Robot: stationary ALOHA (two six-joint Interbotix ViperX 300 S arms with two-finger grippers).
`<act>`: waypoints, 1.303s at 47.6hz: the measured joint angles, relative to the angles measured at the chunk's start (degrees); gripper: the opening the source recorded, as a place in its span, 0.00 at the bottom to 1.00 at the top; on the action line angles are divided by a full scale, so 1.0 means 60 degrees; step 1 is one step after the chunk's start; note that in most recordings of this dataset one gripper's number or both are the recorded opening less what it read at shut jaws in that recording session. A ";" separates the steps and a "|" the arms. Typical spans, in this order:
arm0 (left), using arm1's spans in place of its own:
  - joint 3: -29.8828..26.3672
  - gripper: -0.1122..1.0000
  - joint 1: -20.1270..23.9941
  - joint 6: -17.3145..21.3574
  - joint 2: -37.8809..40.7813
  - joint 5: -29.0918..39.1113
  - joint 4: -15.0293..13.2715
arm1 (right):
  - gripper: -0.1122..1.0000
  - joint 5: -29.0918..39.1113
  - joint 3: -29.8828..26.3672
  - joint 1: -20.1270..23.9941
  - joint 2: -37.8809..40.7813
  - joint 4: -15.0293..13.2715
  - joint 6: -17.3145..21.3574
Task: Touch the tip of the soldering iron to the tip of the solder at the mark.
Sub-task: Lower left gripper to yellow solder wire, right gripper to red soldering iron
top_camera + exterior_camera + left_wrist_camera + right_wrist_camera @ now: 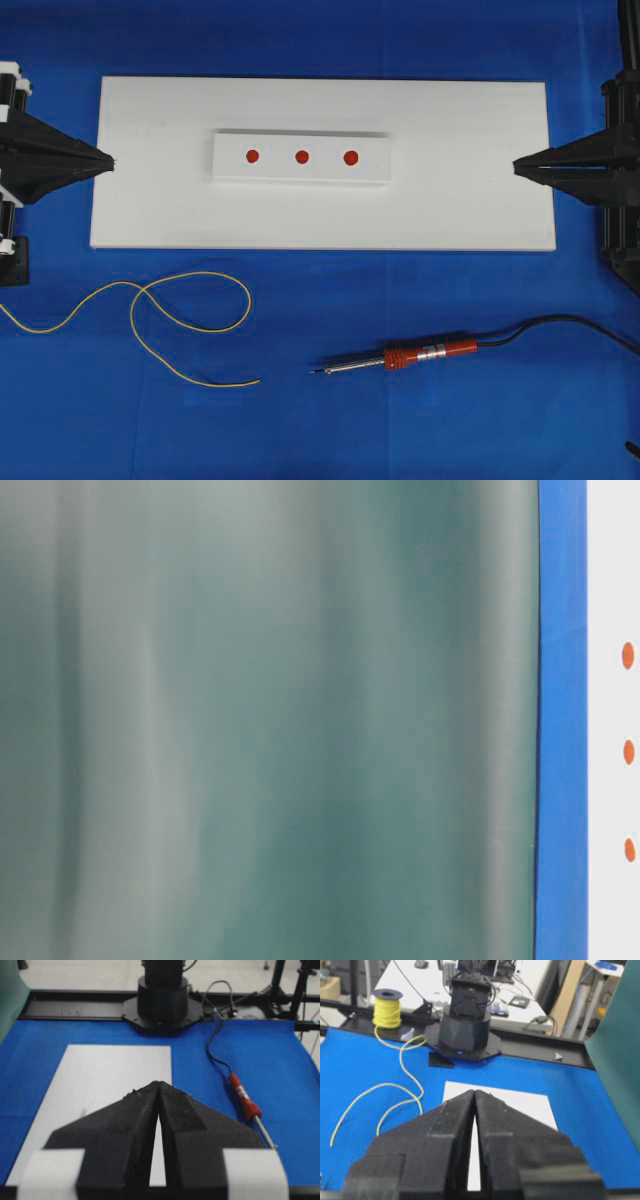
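Board (150, 200) lay central on blue cloth. Left gripper (112, 160) and right gripper (516, 166), both pressed together and empty, sat at its ends. Solder (190, 300) and iron (405, 357) lay below the board, well apart from both.

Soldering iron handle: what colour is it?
Red-orange; the soldering iron shows it best in the overhead view.

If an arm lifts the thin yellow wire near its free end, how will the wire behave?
The yellow wire lies in loose loops, so it probably bends and droops. It looks very thin, so likely light. Its far end runs to a spool, so it may drag.
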 measured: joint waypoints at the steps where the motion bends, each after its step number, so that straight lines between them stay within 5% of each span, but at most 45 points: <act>1: 0.0000 0.10 -0.0029 0.0000 0.0000 0.0029 -0.0015 | 0.10 0.0000 0.0000 0.0000 0.0015 -0.0015 0.0015; 14: 0.0000 0.10 -0.1553 -0.0366 0.0059 0.0234 0.0000 | 0.05 0.0483 -0.0132 0.1699 0.0234 0.0088 0.0762; 27: 0.0000 0.11 -0.3296 -0.0381 0.1025 0.0000 -0.0015 | 0.11 0.0264 -0.0103 0.3384 0.1260 0.0190 0.1538; 31: 0.0000 0.21 -0.3779 -0.0425 0.1699 -0.0352 -0.0015 | 0.20 -0.0044 -0.0073 0.3618 0.1846 0.0337 0.1714; 35: 0.0015 0.42 -0.4043 -0.0557 0.2388 -0.0645 -0.0029 | 0.34 -0.0352 -0.0073 0.3853 0.2593 0.0557 0.1772; 43: -0.0044 0.86 -0.4395 -0.1113 0.4263 -0.1055 -0.0044 | 0.77 -0.1260 -0.0073 0.4116 0.4380 0.1348 0.1772; 47: -0.0161 0.86 -0.4541 -0.1172 0.5200 -0.1362 -0.0044 | 0.89 -0.1831 -0.0073 0.4146 0.5259 0.1772 0.1772; 62: -0.0132 0.84 -0.4761 -0.1230 0.8057 -0.3735 -0.0059 | 0.88 -0.4336 -0.0088 0.4761 0.8716 0.3662 0.1758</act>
